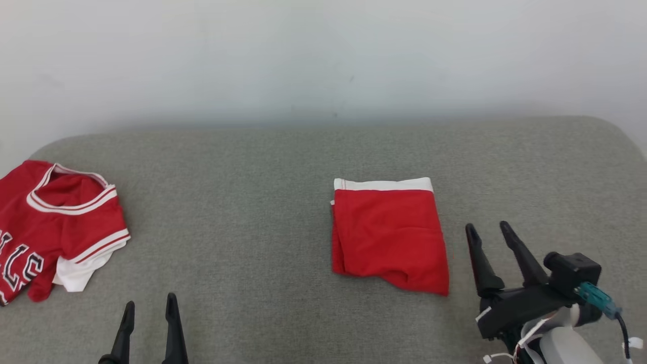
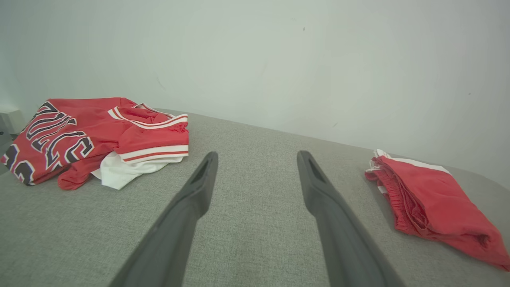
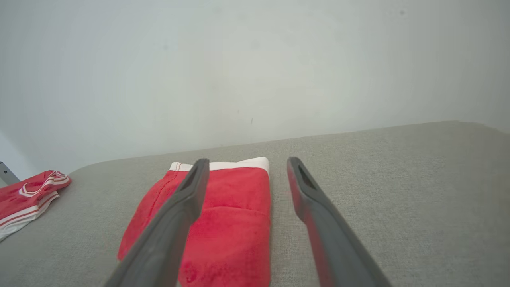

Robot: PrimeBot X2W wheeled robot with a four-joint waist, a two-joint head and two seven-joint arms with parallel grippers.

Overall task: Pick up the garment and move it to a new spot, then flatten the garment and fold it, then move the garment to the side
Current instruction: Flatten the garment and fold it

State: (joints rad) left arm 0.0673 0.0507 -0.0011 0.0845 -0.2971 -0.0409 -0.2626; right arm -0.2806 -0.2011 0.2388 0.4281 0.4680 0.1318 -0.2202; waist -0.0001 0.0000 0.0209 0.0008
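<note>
- Folded red garment point(image 1: 389, 237) lies flat, right of centre on the grey cushion point(image 1: 252, 202)
- Right gripper point(image 1: 489, 228) is just beside its right edge, fingers apart, empty
- Left gripper point(image 1: 151, 301) is likewise spread, empty

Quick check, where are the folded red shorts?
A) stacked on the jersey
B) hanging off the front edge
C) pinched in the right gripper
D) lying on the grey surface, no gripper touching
D: the folded red shorts lie on the grey surface, with the right gripper open beside them, the left gripper open and well apart, and the jersey off to the far left.
</note>
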